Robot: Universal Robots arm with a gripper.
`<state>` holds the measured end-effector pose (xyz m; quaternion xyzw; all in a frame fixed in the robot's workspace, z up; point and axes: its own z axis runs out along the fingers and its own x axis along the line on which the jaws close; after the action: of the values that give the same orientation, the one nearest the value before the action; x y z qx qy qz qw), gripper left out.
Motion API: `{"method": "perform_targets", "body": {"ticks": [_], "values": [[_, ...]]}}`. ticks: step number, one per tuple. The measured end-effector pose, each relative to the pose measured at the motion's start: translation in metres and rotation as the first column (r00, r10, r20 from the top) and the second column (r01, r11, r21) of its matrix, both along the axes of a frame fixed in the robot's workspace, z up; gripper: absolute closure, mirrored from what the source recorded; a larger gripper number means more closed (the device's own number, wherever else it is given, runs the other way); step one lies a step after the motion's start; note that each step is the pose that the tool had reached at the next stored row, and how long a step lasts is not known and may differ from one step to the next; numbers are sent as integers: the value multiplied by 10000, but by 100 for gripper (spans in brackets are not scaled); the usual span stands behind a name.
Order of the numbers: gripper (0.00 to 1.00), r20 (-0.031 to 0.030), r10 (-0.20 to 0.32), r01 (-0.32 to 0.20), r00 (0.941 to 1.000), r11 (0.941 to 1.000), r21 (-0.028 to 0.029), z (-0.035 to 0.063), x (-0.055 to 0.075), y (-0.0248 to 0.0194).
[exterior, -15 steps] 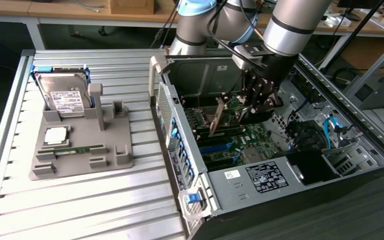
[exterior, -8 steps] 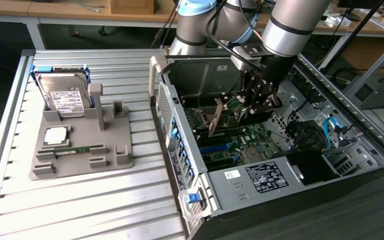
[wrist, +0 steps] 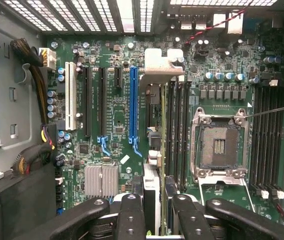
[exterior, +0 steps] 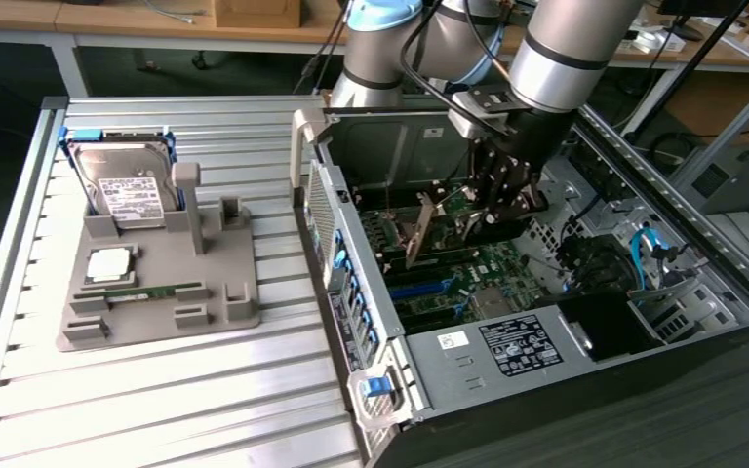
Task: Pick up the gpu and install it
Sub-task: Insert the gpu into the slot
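Note:
Held edge-on between my fingers, the gpu (wrist: pixel 151 150) is a thin dark card, and its silver metal end bracket (wrist: pixel 160 66) points toward the vented rear wall of the case. My gripper (wrist: pixel 154 220) is shut on it, one finger (wrist: pixel 131 216) on each face. The card hangs over the motherboard just beside the long blue slot (wrist: pixel 133 102), parallel to it. In the exterior view my gripper (exterior: pixel 498 210) reaches down into the open computer case (exterior: pixel 479 351), with the gpu (exterior: pixel 424 229) standing upright below it over the green board.
An empty processor socket (wrist: pixel 219 145), black memory slots (wrist: pixel 266 135) and a cable bundle (wrist: pixel 32 55) surround the card. Left of the case in the exterior view, a grey holder (exterior: pixel 153 317) carries a silver hard drive (exterior: pixel 121 185), a processor chip (exterior: pixel 108 261) and a green memory stick (exterior: pixel 140 291).

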<state>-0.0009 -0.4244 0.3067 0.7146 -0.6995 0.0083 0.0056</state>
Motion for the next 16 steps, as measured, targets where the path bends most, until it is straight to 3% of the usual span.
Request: {"method": "perform_targets", "body": {"ticks": [16], "values": [[73,0,0,0,10000,10000,0,-54,-24,-13]]}}
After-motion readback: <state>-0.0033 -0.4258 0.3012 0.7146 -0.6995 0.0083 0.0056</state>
